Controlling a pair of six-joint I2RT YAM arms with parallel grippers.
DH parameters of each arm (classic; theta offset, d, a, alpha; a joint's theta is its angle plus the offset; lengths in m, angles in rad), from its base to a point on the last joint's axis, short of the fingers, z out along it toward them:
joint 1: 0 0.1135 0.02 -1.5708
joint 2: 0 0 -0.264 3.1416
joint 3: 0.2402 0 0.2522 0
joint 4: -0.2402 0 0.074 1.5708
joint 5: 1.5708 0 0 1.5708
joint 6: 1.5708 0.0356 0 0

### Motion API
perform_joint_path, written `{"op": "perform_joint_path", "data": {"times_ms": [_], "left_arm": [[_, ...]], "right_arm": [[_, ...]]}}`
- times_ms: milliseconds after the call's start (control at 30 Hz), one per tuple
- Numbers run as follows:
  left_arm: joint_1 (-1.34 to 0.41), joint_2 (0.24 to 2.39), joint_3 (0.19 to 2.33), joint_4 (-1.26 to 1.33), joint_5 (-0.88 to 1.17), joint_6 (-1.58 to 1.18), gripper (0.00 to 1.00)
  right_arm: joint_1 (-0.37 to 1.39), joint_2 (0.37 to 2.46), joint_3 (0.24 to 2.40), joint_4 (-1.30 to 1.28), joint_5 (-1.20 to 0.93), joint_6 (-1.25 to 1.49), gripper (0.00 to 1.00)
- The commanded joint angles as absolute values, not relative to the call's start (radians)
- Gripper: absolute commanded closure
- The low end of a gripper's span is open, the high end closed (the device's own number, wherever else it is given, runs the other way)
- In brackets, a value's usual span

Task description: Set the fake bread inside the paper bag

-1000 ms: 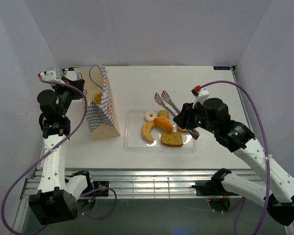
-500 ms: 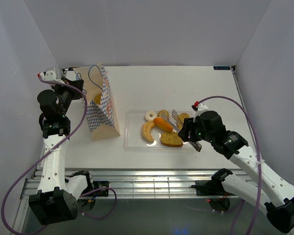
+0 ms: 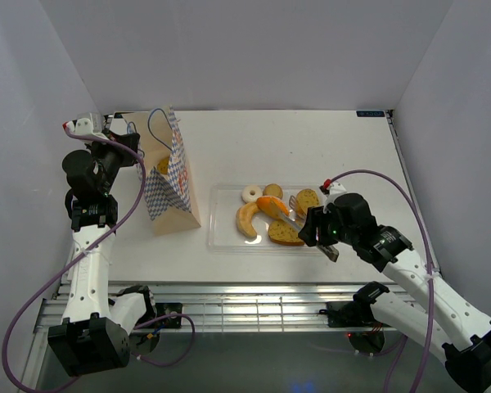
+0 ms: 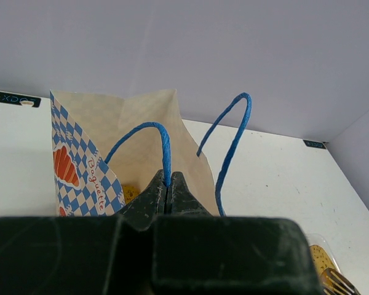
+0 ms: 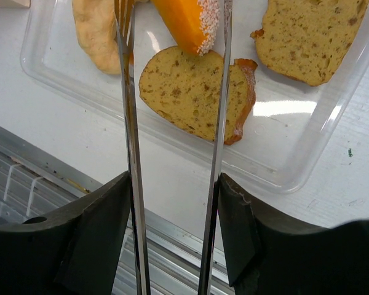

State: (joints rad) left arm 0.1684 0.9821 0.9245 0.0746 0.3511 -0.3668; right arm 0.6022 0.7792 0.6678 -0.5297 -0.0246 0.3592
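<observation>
The paper bag (image 3: 168,187) stands open at the left, with a yellow piece (image 4: 130,194) inside. My left gripper (image 4: 168,181) is shut on its blue cord handle (image 4: 164,144), and it shows in the top view (image 3: 124,139). My right gripper (image 5: 175,203) is partly open around metal tongs (image 5: 129,123), whose two arms stay apart. The tong tips reach over a brown toast slice (image 5: 184,92) and the orange roll (image 5: 184,21) without closing on either. A second toast slice (image 5: 310,37), a pale crescent (image 3: 246,219), a small ring (image 3: 251,194) and a bun (image 3: 272,191) lie nearby.
The bread lies in a clear flat plastic tray (image 3: 221,237) at the table's middle, its near rim (image 5: 283,178) just ahead of my right fingers. A metal rail runs along the table's near edge (image 3: 254,291). Grey walls enclose the table.
My right arm has drawn back toward the near edge, bringing the tongs from the tray's far right down over the near toast slice. The left arm and bag have not moved.
</observation>
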Motion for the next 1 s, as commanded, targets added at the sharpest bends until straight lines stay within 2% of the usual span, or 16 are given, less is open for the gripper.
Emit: {"op": "perform_joint_path", "data": {"times_ms": [0, 600, 967], "left_arm": [[0.172, 0.959, 0.922, 0.069, 0.347, -0.359, 1.0], [0.172, 0.956, 0.922, 0.066, 0.345, -0.357, 1.0], [0.172, 0.953, 0.922, 0.066, 0.348, -0.359, 1.0]], "right_arm": [[0.598, 0.759, 0.66, -0.506, -0.052, 0.339, 0.38], [0.592, 0.816, 0.632, -0.495, -0.044, 0.313, 0.38], [0.591, 0.836, 0.647, -0.472, -0.098, 0.319, 0.63]]}}
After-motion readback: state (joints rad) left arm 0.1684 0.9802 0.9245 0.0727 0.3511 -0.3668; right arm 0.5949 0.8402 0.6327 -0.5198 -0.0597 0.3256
